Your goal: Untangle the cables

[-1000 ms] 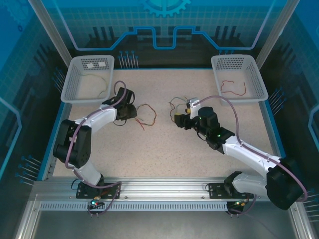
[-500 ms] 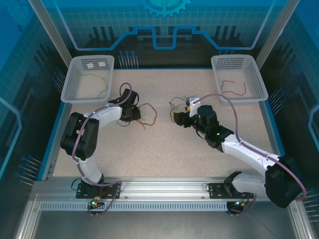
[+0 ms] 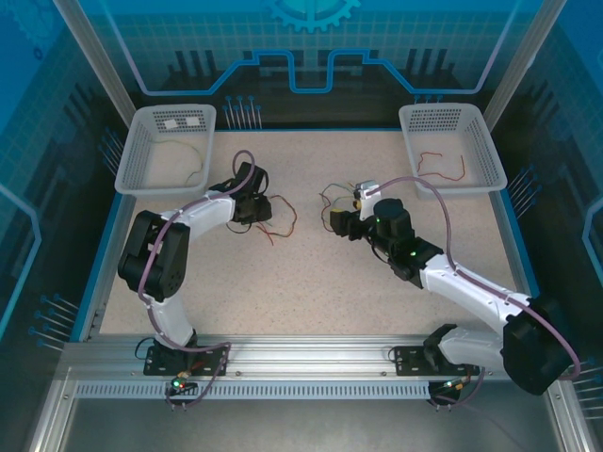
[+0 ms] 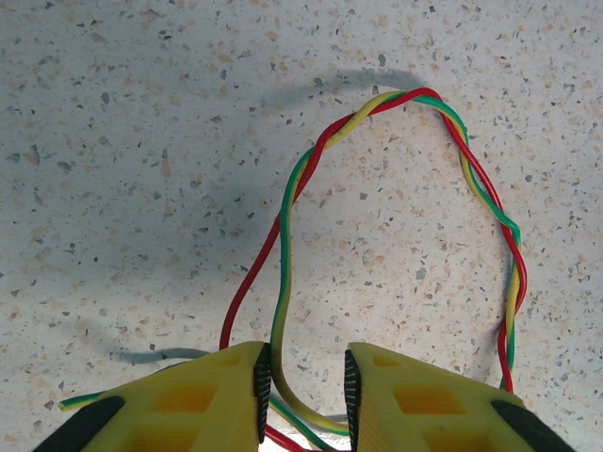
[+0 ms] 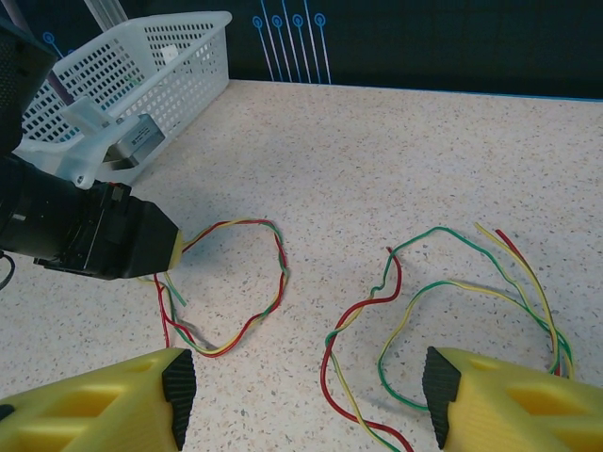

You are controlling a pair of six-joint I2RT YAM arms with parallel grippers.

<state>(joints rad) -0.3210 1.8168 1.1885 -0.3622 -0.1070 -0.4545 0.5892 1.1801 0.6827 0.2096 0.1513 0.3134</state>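
- The left gripper [image 4: 301, 388] is seen with its yellow fingers [image 4: 179, 405] set a narrow way apart. The jaws are not closed down on anything.
- A twisted loop of thin red, yellow and green cables [image 4: 476, 174] is laid on the speckled beige tabletop [image 4: 122, 141] ahead of that gripper. One yellow-green strand is passed through the gap, close against one pad, and no clamping of it can be made out.
- In the overhead view the twisted loop [image 3: 279, 218] is found left of the table's middle, just beside the tip of the left gripper.
- The right gripper [image 5: 309, 395] is held wide open, and nothing is gripped between its yellow fingers [image 5: 509, 405].
- A loose tangle of thin red, yellow and green cables [image 5: 443, 287] is spread on the tabletop just ahead of the right gripper. Its nearest strands are seen lying well below the two fingers, and they are not touched.
- The twisted loop and the loose tangle are separated by a strip of bare tabletop.
- A thin red cable [image 3: 441, 168] is laid inside the white perforated plastic basket at the far right corner [image 3: 441, 119].
- A thin yellowish cable [image 3: 200, 162] is laid inside the matching white basket at the far left corner [image 3: 134, 151].
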